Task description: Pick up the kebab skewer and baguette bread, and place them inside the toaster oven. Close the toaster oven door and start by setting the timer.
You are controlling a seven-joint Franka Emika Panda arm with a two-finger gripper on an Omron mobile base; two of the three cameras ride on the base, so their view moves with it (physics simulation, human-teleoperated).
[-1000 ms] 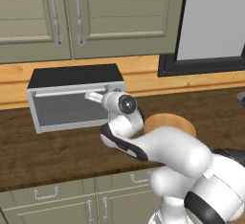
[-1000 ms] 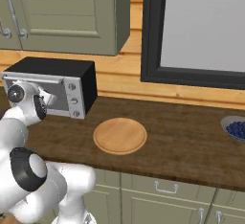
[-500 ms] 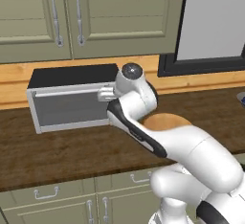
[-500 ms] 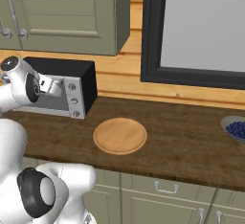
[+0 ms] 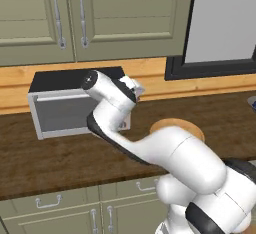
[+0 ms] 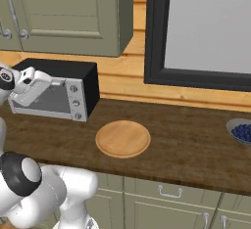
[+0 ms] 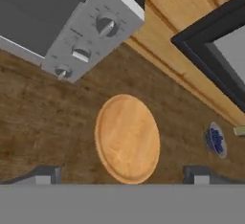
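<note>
Toaster oven sat upper left of frame, door looked shut, wooden plate bare mid-table. Claw wide open, holding nothing. Guessing timer step: next needs dropping onto knobs.

My toaster oven is silver-grey with a black top; the round plate is pale wood on a dark brown grained counter; the blueberry bowl is grey, the cabinets olive.
</note>
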